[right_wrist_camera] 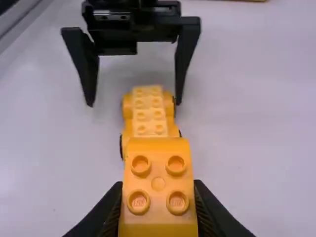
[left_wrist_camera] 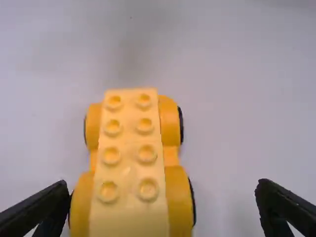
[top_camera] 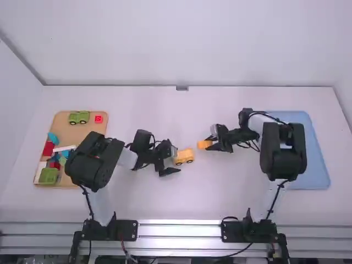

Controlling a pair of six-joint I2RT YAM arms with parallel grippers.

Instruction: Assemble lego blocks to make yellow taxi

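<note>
Chassis [left_wrist_camera: 128, 163], likely light and stiff, is resting on the surface [top_camera: 192, 203] near the left gripper [left_wrist_camera: 162, 183], its 2 fingers parted, while the right gripper [right_wrist_camera: 158, 184] is clamping a 4-stud yellow block [right_wrist_camera: 158, 205], probably slick, best held by its flat sides.
</note>
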